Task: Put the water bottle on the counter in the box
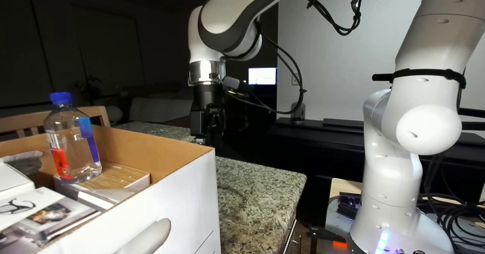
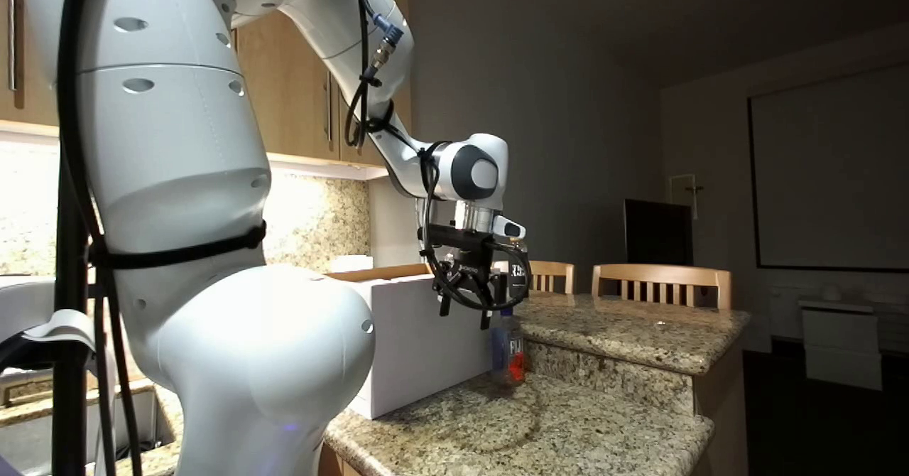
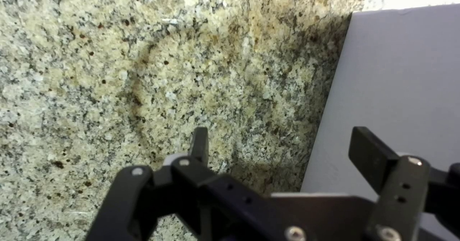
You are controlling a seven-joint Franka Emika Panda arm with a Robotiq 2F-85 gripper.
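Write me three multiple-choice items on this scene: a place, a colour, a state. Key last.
1. Where does the water bottle outside the box stand?
A) On a chair
B) On the counter, beside the box
C) In the sink

2. What colour is the cap of the other bottle, inside the box?
A) Blue
B) Green
C) White

3. How does the gripper stand?
A) Shut, empty
B) Shut on a bottle
C) Open, empty

Key: 1 B, an exterior view shows it upright there; 2 A, an exterior view shows the cap blue; 3 C, the wrist view shows its fingers spread with nothing between.
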